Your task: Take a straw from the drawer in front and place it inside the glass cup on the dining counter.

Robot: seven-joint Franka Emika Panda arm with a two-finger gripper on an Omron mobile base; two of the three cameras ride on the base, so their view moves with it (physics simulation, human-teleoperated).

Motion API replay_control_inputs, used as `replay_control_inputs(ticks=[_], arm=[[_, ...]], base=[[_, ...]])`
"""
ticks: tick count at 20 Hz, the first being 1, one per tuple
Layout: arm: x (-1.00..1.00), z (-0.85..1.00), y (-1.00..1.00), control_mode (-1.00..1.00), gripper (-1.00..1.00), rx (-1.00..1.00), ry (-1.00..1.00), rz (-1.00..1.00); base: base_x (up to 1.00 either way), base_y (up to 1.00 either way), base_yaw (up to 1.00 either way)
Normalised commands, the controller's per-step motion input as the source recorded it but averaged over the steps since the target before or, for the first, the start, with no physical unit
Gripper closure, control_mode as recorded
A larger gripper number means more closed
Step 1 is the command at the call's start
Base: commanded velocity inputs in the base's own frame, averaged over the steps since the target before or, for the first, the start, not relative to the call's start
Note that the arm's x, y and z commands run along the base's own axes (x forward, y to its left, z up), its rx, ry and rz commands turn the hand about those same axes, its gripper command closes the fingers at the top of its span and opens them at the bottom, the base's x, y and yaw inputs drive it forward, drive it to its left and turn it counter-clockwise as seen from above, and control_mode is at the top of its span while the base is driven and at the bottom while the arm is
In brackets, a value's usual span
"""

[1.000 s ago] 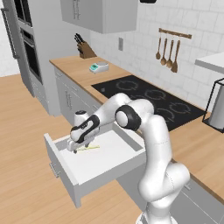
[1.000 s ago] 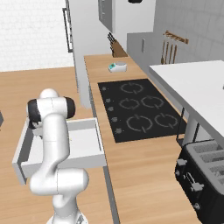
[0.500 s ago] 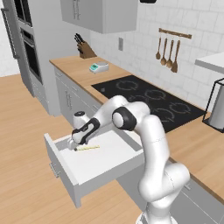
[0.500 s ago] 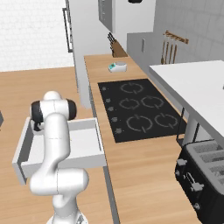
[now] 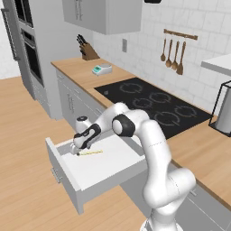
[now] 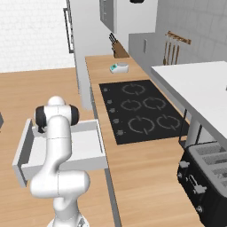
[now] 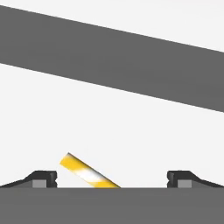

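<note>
Drawer [image 5: 97, 169] pulled out, white inside showing; straw [image 5: 90, 153] lies flat on its floor near the far left corner; claw [image 5: 77, 150] low inside the drawer at the straw's left end — fingers spread wide, straw [image 7: 89, 171] between them, ungripped; black hob [image 5: 153, 104] on bench beyond

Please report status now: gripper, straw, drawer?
Gripper open, low inside the open drawer. Straw lies flat on the drawer floor between the fingers, not gripped. Nothing in the way.

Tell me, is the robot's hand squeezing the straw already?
No, the gripper is open, its tips apart, and the straw lies between them untouched.
</note>
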Motion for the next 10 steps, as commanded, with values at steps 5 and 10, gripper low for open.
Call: replay_control_inputs(ticks=[5, 10], arm=[[-0.08, -0.07, 0.00, -1.00, -1.00, 0.00, 0.01, 0.05], [-0.01, -0.05, -0.08, -1.00, -1.00, 0.00, 0.00, 0.08]], base=[[0.00, 0.00, 0.00], [0.00, 0.00, 0.00]])
